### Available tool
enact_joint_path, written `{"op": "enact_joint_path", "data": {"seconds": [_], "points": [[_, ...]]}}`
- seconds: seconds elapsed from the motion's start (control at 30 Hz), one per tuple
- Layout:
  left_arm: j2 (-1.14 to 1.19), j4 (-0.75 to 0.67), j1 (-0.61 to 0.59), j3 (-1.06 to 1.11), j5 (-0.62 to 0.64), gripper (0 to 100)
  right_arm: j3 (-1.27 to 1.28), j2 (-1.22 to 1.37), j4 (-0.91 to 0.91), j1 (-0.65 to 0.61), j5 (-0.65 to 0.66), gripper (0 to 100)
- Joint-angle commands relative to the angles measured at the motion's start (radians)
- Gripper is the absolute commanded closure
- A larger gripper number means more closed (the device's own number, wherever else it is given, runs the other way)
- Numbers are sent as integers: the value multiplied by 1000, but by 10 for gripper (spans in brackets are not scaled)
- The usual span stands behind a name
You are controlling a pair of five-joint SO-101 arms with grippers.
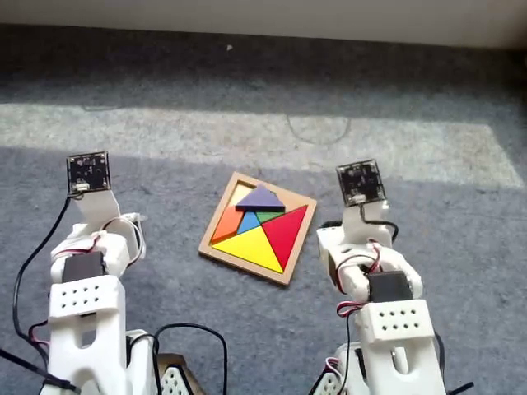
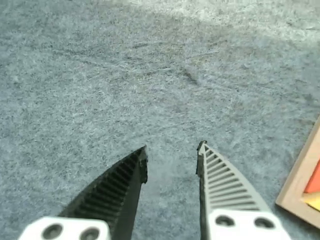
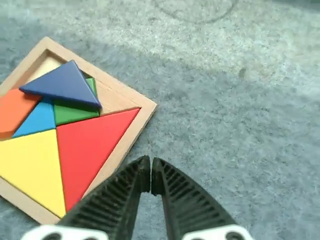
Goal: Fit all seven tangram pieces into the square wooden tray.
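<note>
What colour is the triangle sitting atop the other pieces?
Dark blue; the triangle shows best in the right wrist view.

Worktop (image 1: 165,123): grey-blue, flecked pile; a paler sunlit band crosses its far half.
Tray (image 3: 115,97): pale natural wood, plain.
Pieces in the tray: large triangle (image 3: 92,145) red; large triangle (image 3: 30,160) yellow; orange piece (image 3: 15,112); light blue piece (image 3: 37,120); green piece (image 3: 70,114); top triangle (image 3: 65,82) dark blue-violet.
Left pincer (image 2: 172,150): one finger black, the other white, both ribbed.
Right pincer (image 3: 150,165): black, ribbed.
Arm housings (image 1: 86,300): white.
</note>
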Motion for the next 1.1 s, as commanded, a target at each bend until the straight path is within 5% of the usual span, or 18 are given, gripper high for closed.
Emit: {"op": "enact_joint_path", "data": {"seconds": [0.0,0.37,0.77,1.07], "points": [[-12,-14,84,-94,-8,818,42,-73,-97,77,-77,983],[24,184,344,-463,-8,818,242,-271,-246,117,-72,983],[645,333,516,-928,-75,818,369,-526,-249,122,-71,979],[788,330,608,-1027,-78,818,427,-636,-254,139,-69,978]]}}
